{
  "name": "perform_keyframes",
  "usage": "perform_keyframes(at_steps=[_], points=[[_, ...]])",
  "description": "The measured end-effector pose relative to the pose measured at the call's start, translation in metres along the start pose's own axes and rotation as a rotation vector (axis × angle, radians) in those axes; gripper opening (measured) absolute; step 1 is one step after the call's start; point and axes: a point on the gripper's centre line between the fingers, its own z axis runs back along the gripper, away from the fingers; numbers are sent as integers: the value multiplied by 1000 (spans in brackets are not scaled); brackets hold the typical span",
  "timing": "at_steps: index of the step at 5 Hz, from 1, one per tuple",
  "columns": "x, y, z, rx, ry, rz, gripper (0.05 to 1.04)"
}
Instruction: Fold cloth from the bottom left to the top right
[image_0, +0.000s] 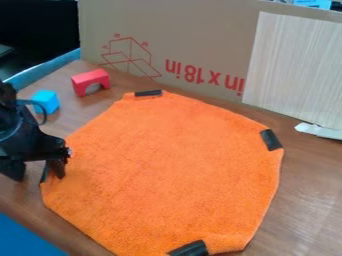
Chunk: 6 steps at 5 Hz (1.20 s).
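Step in hand: picking up cloth's left corner; fold itself not made. Cloth lies flat on surface, dark patches at far, right and near corners. Claw at cloth's left corner, released: fingers apart, one over cloth edge, other out to left, nothing looks gripped. Next move, as judged: close on corner, lift a little, carry across toward far right, lay down, let go. Shallow bite could let corner slip. Red arch and blue cube beyond claw, off cloth.
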Motion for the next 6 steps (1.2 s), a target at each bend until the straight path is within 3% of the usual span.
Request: perform_keyframes(at_steps=[2,3,4,6], points=[[0,-3,-1,-23,1,11,384],[-1,-5,5,-34,9,21,161],[6,-19,17,-52,27,37,70],[33,-76,29,-77,60,97,54]])
